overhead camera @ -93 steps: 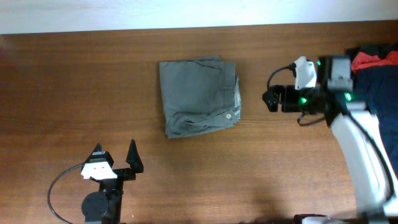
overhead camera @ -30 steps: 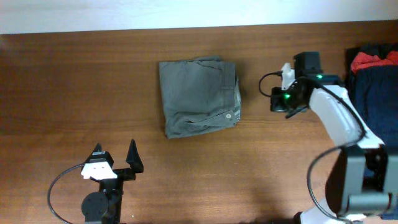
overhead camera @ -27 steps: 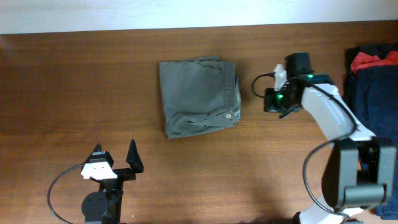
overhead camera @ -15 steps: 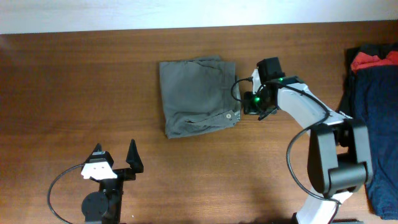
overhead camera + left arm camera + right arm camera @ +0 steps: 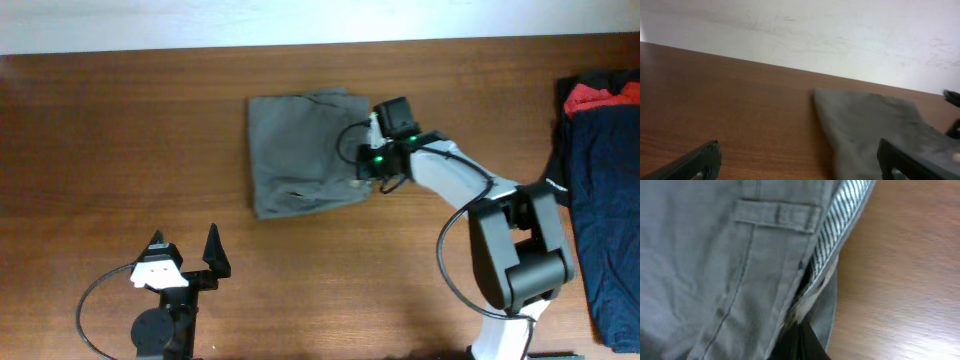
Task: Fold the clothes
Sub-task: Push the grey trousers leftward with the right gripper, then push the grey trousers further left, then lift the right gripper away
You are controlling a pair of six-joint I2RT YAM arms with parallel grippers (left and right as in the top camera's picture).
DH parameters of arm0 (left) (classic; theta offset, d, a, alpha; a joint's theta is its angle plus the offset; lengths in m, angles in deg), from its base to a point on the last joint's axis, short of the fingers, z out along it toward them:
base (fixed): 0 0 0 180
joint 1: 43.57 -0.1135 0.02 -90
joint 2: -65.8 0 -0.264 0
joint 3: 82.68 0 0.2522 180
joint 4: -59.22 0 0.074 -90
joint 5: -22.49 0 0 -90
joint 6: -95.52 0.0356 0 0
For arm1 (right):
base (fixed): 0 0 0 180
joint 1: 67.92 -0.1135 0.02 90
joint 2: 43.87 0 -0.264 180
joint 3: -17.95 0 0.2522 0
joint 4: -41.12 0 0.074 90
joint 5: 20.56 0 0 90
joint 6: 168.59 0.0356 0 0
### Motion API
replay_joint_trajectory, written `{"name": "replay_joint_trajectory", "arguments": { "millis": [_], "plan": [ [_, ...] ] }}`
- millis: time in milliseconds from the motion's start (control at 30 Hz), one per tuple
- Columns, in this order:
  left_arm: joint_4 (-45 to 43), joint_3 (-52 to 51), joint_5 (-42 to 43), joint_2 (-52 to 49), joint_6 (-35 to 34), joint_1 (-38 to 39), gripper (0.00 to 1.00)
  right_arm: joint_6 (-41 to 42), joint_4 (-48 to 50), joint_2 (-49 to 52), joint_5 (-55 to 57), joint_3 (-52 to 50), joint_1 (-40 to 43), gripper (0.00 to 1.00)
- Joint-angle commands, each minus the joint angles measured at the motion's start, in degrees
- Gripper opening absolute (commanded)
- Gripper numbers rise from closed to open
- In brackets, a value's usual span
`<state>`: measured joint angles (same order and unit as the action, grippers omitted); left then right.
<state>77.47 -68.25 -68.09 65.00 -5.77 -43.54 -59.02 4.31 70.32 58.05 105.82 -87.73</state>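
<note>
A folded olive-grey garment [image 5: 300,150] lies on the wooden table, back of centre. My right gripper [image 5: 364,174] is shut, its tip pressed against the garment's right edge near the waistband. In the right wrist view the closed fingers [image 5: 801,339] meet the grey fabric [image 5: 740,255] just under the striped waistband lining [image 5: 840,210]. My left gripper [image 5: 185,243] stands open near the front left, well apart from the garment. In the left wrist view the left gripper [image 5: 802,165] has the garment [image 5: 875,130] ahead and to the right. More clothes, dark navy [image 5: 605,180], red [image 5: 600,95] and black, are piled at the right edge.
The pile of clothes fills the table's right edge. A white wall [image 5: 800,30] runs behind the table's far edge. Bare wood [image 5: 120,130] spreads to the left of the folded garment and in front of it.
My right arm has swung left from beside the pile to the olive-grey garment's right edge. The garment has slid a little to the left. The left arm has not moved.
</note>
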Motion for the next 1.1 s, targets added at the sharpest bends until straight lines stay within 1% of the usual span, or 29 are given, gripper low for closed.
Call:
{"name": "replay_joint_trajectory", "arguments": {
  "millis": [0,200,300,400,500,633,700,767,867,967,1067],
  "plan": [
    [0.26,-0.15,0.83,0.39,1.14,0.07,0.99,4.98,2.78,1.66,-0.39,0.96,-3.96,0.04],
    [0.26,-0.15,0.85,0.39,1.14,0.07,0.99,8.17,10.6,3.93,-2.27,1.14,-9.6,0.04],
    [0.26,-0.15,0.83,0.39,1.14,0.07,0.99,7.08,10.25,4.04,-2.29,1.95,-11.13,0.04],
    [0.26,-0.15,0.83,0.39,1.14,0.07,0.99,4.31,4.7,3.76,-2.29,5.79,-10.84,0.04],
    [0.24,-0.15,0.85,0.39,1.14,0.07,0.99,0.55,-5.86,2.67,-1.16,13.66,-9.18,0.04],
    [0.26,-0.15,0.83,0.39,1.14,0.07,0.99,0.15,-21.29,1.22,6.14,26.27,-6.01,0.04],
    [0.26,-0.15,0.83,0.39,1.14,0.07,0.99,-0.39,-25.35,1.25,6.49,31.54,-4.04,0.04],
    [0.26,-0.15,0.83,0.39,1.14,0.07,0.99,-1.29,-26.27,1.25,6.58,33.59,-2.21,0.04],
    [0.26,-0.15,0.83,0.39,1.14,0.07,0.99,-1.36,-26.05,1.73,6.78,33.66,0.68,0.04],
    [0.26,-0.15,0.85,0.39,1.11,0.07,0.99,-1.36,-25.55,4.39,6.47,33.64,2.51,0.04],
    [0.26,-0.15,0.83,0.39,1.14,0.07,0.99,-1.36,-24.28,7.82,6.47,33.62,2.58,0.04]
  ]
}}
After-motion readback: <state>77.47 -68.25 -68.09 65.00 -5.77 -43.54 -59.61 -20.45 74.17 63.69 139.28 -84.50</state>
